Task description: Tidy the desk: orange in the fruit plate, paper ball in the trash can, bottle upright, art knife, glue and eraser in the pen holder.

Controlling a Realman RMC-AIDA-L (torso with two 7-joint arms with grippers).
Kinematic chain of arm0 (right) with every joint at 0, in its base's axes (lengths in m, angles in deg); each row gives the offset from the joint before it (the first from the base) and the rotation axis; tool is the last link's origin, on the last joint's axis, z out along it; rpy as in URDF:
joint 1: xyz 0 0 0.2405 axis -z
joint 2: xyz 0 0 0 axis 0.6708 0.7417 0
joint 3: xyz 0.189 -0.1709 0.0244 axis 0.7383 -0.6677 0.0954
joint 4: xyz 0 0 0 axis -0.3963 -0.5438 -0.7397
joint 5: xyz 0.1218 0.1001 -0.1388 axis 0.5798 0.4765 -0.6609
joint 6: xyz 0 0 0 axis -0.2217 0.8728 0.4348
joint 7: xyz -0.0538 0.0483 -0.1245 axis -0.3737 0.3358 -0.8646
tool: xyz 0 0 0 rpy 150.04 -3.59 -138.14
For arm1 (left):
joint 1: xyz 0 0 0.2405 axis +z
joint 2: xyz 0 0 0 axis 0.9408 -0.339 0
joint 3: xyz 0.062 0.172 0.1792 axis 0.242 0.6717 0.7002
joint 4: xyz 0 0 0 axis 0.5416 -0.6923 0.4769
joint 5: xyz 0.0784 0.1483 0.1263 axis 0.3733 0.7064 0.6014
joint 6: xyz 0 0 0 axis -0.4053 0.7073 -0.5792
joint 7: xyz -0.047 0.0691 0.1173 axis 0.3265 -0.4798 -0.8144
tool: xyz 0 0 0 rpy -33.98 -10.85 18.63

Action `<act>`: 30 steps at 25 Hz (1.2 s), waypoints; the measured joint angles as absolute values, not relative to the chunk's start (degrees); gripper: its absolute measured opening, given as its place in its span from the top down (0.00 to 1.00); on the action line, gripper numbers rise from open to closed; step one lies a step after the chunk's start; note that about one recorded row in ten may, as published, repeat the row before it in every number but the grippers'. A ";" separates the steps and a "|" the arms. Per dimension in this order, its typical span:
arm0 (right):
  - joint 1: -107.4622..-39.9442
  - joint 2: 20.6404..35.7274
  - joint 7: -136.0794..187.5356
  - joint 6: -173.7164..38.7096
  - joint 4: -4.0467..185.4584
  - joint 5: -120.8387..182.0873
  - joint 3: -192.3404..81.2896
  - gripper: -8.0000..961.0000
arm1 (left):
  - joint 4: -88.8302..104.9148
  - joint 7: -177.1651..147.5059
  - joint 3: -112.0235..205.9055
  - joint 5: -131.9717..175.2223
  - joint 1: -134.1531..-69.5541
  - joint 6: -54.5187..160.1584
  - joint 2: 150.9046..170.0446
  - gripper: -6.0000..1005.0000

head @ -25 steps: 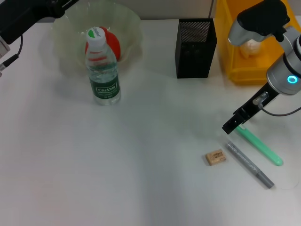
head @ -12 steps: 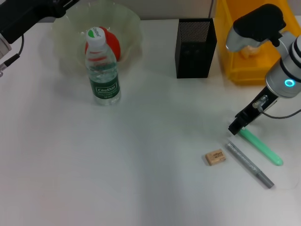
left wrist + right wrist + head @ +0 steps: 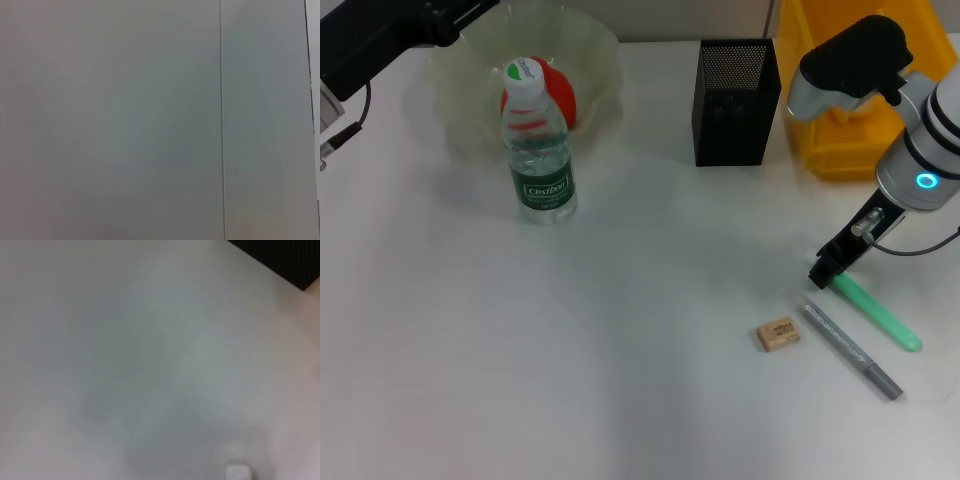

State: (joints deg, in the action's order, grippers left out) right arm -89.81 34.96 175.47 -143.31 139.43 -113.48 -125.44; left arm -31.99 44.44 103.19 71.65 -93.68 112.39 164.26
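Observation:
The orange (image 3: 558, 96) lies in the pale-green fruit plate (image 3: 602, 48) at the back left. The bottle (image 3: 541, 152) stands upright in front of the plate. The black mesh pen holder (image 3: 735, 102) stands at the back centre, next to the yellow trash can (image 3: 842, 152). The paper ball is hidden behind my right arm. The tan eraser (image 3: 778, 333), the grey art knife (image 3: 850, 351) and the green glue stick (image 3: 876, 313) lie on the table at the right. My right gripper (image 3: 826, 270) hangs low at the glue stick's far end. My left arm (image 3: 380, 35) is parked at the back left.
The white table (image 3: 620, 350) spreads wide between the bottle and the eraser. The right wrist view shows bare table (image 3: 150, 355), a dark corner of the pen holder (image 3: 285, 260) and a small pale block (image 3: 237, 472) at the picture's edge. The left wrist view shows only a blank surface.
My right gripper has shifted a little to the right, closer onto the far end of the green glue stick. The objects and the left arm have not moved.

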 joint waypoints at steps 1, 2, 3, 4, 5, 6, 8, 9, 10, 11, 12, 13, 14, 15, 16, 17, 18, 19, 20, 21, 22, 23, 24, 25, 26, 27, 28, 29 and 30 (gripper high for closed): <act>-89.82 34.96 175.47 -143.31 139.38 -113.49 -125.47 0.54 | -31.99 44.45 103.20 71.63 -93.64 112.40 164.27 0.27; -89.83 34.95 175.47 -143.30 139.35 -113.49 -125.47 0.55 | -31.99 44.45 103.21 71.62 -93.62 112.41 164.27 0.27; -89.83 34.95 175.47 -143.30 139.34 -113.50 -125.47 0.55 | -31.99 44.45 103.23 71.61 -93.61 112.42 164.28 0.27; -89.84 34.94 175.46 -143.28 139.34 -113.50 -125.47 0.56 | -31.99 44.45 103.26 71.60 -93.60 112.43 164.28 0.27; -89.85 34.93 175.47 -143.26 139.34 -113.51 -125.47 0.58 | -32.00 44.45 103.29 71.59 -93.60 112.43 164.29 0.27; -89.85 34.93 175.47 -143.23 139.34 -113.52 -125.47 0.61 | -32.00 44.45 103.31 71.59 -93.59 112.44 164.29 0.27; -89.85 34.92 175.47 -143.19 139.34 -113.53 -125.45 0.66 | -32.01 44.44 103.33 71.57 -93.61 112.44 164.30 0.27; -89.85 34.92 175.47 -143.17 139.33 -113.54 -125.40 0.68 | -32.02 44.44 103.32 71.56 -93.65 112.44 164.30 0.27; -89.85 34.91 175.47 -143.13 139.30 -113.55 -125.29 0.72 | -32.02 44.44 103.29 71.55 -93.68 112.44 164.30 0.27; -89.85 34.90 175.47 -143.04 139.17 -113.55 -125.15 0.76 | -32.03 44.44 103.27 71.55 -93.71 112.44 164.30 0.27; -89.85 34.86 175.48 -142.91 138.94 -113.53 -124.99 0.80 | -32.03 44.44 103.26 71.54 -93.73 112.44 164.30 0.27; -89.89 34.81 175.48 -142.59 138.41 -113.37 -124.83 0.80 | -32.03 44.44 103.20 71.53 -93.74 112.44 164.30 0.27; -89.89 34.81 175.48 -142.59 138.41 -113.37 -124.83 0.80 | -32.03 44.44 103.20 71.53 -93.74 112.44 164.30 0.27; -89.90 34.79 175.47 -142.52 138.21 -113.30 -124.76 0.80 | -32.03 44.44 103.16 71.53 -93.74 112.44 164.30 0.27; -89.89 34.79 175.47 -142.53 138.19 -113.24 -124.55 0.80 | -32.03 44.44 103.11 71.52 -93.74 112.44 164.30 0.27; -89.80 34.81 175.47 -142.56 138.29 -113.17 -124.09 0.80 | -32.03 44.44 103.06 71.52 -93.74 112.44 164.30 0.27; -89.68 34.80 175.41 -142.61 138.48 -113.13 -123.52 0.80 | -32.03 44.44 103.02 71.51 -93.74 112.44 164.30 0.27; -89.51 34.81 175.30 -142.74 138.90 -113.07 -122.58 0.80 | -32.03 44.44 102.98 71.51 -93.75 112.45 164.30 0.27; -89.28 34.80 175.18 -142.83 139.41 -113.06 -121.41 0.80 | -32.05 44.44 102.94 71.50 -93.74 112.45 164.30 0.27; -88.91 34.78 175.11 -143.18 140.23 -113.04 -120.00 0.80 | -32.06 44.44 102.93 71.49 -93.74 112.47 164.30 0.27; -88.47 34.74 174.98 -143.63 141.31 -113.02 -118.65 0.80 | -32.13 44.44 102.92 71.47 -93.72 112.50 164.30 0.27; -87.99 34.70 174.78 -144.07 142.54 -113.00 -117.41 0.80 | -32.20 44.44 102.91 71.44 -93.67 112.51 164.30 0.27; -87.31 34.69 174.39 -145.05 144.36 -112.75 -115.99 0.80 | -32.25 44.44 102.90 71.42 -93.66 112.54 164.30 0.27; -86.62 34.68 173.90 -146.05 146.21 -112.31 -114.62 0.80 | -32.36 44.44 102.91 71.36 -93.63 112.57 164.30 0.27; -85.75 34.65 173.25 -147.25 148.52 -111.47 -112.92 0.80 | -32.41 44.44 102.89 71.29 -93.60 112.57 164.29 0.27; -84.98 34.64 172.46 -148.39 150.62 -110.22 -111.19 0.79 | -32.43 44.44 102.90 71.12 -93.60 112.60 164.29 0.27; -84.10 34.57 171.41 -149.46 152.72 -108.59 -109.13 0.79 | -32.44 44.44 102.89 70.96 -93.59 112.60 164.27 0.27; -83.12 34.44 169.82 -150.22 154.59 -106.03 -106.38 0.79 | -32.45 44.43 102.90 70.64 -93.58 112.61 164.26 0.27; -82.17 34.26 168.02 -150.71 155.87 -103.09 -103.28 0.79 | -32.44 44.36 102.89 70.34 -93.58 112.62 164.23 0.27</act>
State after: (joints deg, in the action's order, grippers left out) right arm -82.17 34.26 168.02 -150.71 155.87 -103.09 -103.28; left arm -32.44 44.36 102.89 70.34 -93.58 112.62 164.23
